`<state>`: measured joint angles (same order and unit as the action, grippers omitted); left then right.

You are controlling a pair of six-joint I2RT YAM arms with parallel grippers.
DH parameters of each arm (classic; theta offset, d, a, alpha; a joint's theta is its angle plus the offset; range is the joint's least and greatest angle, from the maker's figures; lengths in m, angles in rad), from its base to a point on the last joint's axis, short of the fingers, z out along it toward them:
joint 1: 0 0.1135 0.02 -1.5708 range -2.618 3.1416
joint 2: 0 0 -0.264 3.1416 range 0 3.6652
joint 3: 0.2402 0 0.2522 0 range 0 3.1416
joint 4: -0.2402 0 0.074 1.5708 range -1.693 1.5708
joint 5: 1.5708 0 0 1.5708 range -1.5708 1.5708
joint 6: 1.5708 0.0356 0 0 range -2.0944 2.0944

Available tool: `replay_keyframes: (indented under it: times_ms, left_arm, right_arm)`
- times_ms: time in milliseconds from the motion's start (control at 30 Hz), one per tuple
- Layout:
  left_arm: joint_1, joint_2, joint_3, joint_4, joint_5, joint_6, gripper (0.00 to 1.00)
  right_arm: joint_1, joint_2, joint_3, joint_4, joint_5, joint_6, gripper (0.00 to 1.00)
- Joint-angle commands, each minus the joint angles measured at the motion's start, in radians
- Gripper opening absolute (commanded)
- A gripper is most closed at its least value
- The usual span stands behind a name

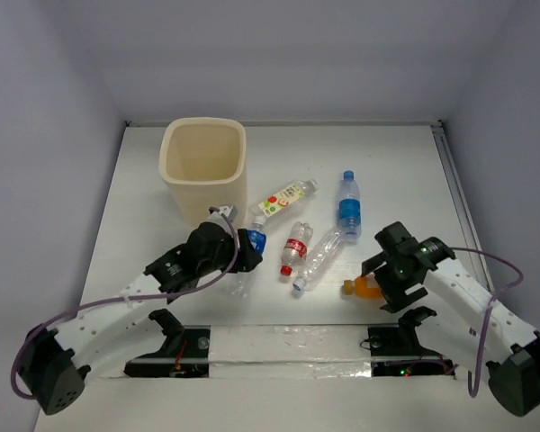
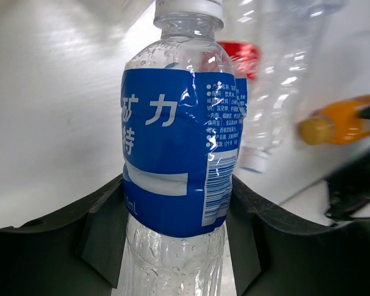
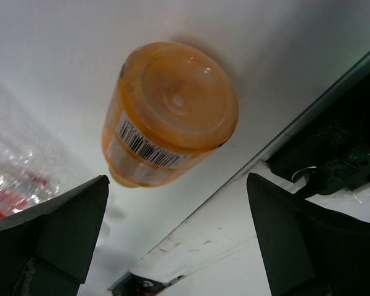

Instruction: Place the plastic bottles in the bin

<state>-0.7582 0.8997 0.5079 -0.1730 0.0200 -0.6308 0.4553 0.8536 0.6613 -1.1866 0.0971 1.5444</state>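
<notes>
The cream bin (image 1: 205, 166) stands at the back left. My left gripper (image 1: 241, 252) is shut on a clear blue-labelled bottle (image 1: 255, 241), just in front of the bin. In the left wrist view the fingers (image 2: 98, 228) clamp this bottle (image 2: 179, 148) at the lower part of its label. My right gripper (image 1: 384, 281) is open over the short orange bottle (image 1: 364, 288), which lies on the table. That bottle (image 3: 172, 111) sits ahead of the spread fingers (image 3: 61, 228). The white-green labelled bottle (image 1: 283, 200), the red-labelled bottle (image 1: 296, 247), the crushed clear bottle (image 1: 319, 256) and a second blue-labelled bottle (image 1: 349, 207) lie mid-table.
White walls close the table at the back and sides. A metal rail (image 1: 288, 346) with both arm bases runs along the near edge. Purple cables loop beside each arm.
</notes>
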Motion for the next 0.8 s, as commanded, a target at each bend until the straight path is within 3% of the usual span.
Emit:
replay_keyframes:
  times_ms: [0, 167, 433, 667, 767]
  left_arm:
    - [-0.004, -0.11, 0.107, -0.043, 0.078, 0.075, 0.4]
    - [-0.004, -0.238, 0.179, -0.12, 0.098, 0.118, 0.4]
    - [-0.004, -0.375, 0.326, -0.243, 0.028, 0.18, 0.38]
    - [-0.004, -0.328, 0.509, -0.324, 0.001, 0.238, 0.38]
    - [-0.004, -0.318, 0.561, -0.326, -0.011, 0.249, 0.38]
  right_arm:
    - [0.006, 0.077, 0.055, -0.054, 0.029, 0.066, 0.98]
    - [0.006, 0.151, 0.104, -0.064, 0.095, 0.106, 0.95]
    - [0.006, 0.435, 0.204, -0.065, 0.141, 0.062, 0.87]
    - [0.006, 0.507, 0.147, 0.034, 0.069, 0.03, 0.76]
    - [0.006, 0.515, 0.149, 0.041, 0.082, 0.025, 0.66]
